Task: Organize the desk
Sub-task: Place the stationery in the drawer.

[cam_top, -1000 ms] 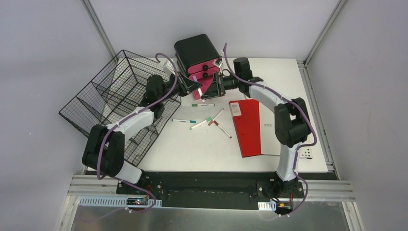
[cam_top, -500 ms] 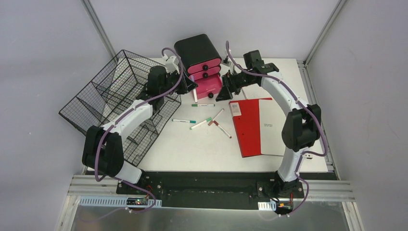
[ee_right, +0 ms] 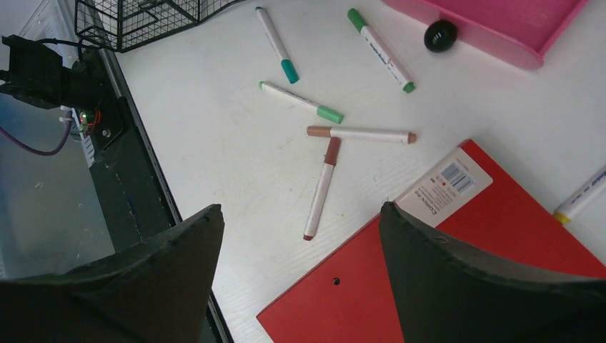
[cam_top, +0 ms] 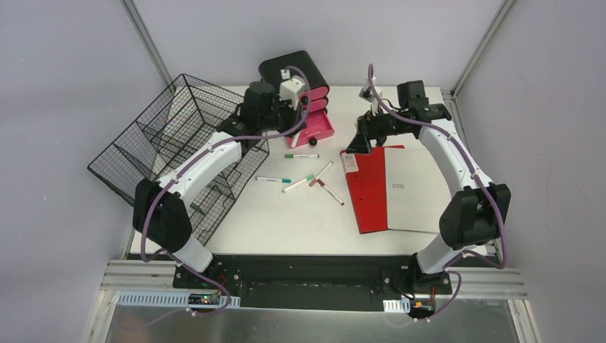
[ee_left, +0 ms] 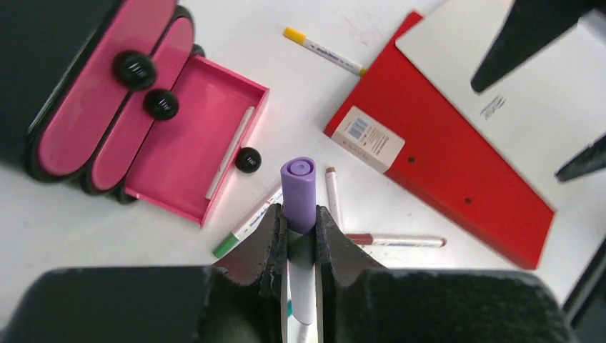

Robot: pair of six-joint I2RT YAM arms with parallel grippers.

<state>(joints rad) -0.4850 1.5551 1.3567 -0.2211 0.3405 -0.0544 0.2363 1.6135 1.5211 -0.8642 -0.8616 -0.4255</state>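
One marker [ee_left: 298,186] pinched in my left pincer [ee_left: 299,214], likely for drawer [ee_left: 171,150] at desk [ee_left: 300,100] far edge; right pincer [ee_right: 300,211] wide, empty.

"How much of the purple-capped marker [ee_left: 298,187] shows at the left wrist?"

"Cap and barrel. The barrel shows between the left fingers [ee_left: 269,243] and ends just above the bottom edge."

"The thin white stick [ee_left: 230,151] in the pink drawer [ee_left: 179,153]?"

"Too slim to tell pen from pencil."

"The right wrist?"

"The right fingers [ee_right: 179,250] are dark blurs, cut off below. The right edge crops the yellow-tipped marker [ee_right: 582,200], the top edge the wire basket [ee_right: 143,18]."

"From above?"

"The left arm [cam_top: 200,168] covers the basket's right side; the notebook label [cam_top: 349,162] is too small to read."
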